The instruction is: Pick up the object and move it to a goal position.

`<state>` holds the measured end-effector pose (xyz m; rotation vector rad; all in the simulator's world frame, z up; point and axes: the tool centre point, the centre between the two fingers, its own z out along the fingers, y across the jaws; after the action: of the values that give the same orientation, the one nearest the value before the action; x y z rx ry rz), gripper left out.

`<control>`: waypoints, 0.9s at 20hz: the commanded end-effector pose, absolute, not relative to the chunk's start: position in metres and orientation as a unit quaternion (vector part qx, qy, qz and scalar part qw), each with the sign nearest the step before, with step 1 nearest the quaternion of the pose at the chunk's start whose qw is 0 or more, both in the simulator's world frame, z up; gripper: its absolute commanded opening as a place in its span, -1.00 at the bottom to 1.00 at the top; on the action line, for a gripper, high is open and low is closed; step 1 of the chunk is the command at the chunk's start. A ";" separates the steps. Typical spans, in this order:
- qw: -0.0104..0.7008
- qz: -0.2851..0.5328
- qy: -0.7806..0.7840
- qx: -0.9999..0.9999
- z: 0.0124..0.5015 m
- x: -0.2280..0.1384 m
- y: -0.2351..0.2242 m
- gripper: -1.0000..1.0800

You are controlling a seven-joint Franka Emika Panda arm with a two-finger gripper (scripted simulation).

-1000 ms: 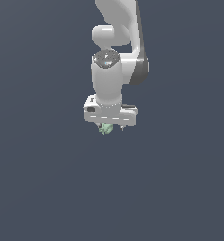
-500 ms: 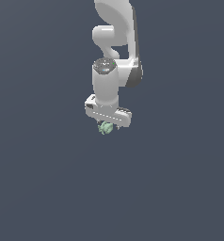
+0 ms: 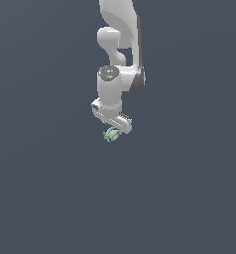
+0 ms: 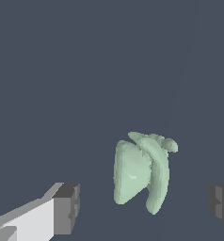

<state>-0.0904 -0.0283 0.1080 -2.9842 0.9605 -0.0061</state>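
Observation:
The object (image 3: 111, 134) is a tiny pale mint-green lumpy thing that lies just under the white gripper (image 3: 112, 129) in the exterior view. In the wrist view the object (image 4: 141, 173) stands between the two dark finger pads (image 4: 67, 208), with a clear gap on each side. The gripper (image 4: 143, 205) is open around it and neither pad touches it. In the exterior view the hand is turned at a slant and leaves the top of the object in view.
The white arm (image 3: 121, 44) comes down from the top of the exterior view. A plain dark grey-blue surface (image 3: 50, 198) fills the rest of both views. No goal marker shows.
The hand has turned about its own axis to a slant and come down a little over the object. The object has stayed in place.

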 end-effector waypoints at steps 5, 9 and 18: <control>0.001 0.000 0.347 -0.938 0.098 -0.108 -0.032 0.92; 0.000 0.000 0.356 -0.934 0.096 -0.112 -0.033 0.92; 0.000 0.000 0.355 -0.935 0.081 -0.112 -0.033 0.92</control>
<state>-0.1114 -0.0329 0.0864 -2.9371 1.1140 -0.0009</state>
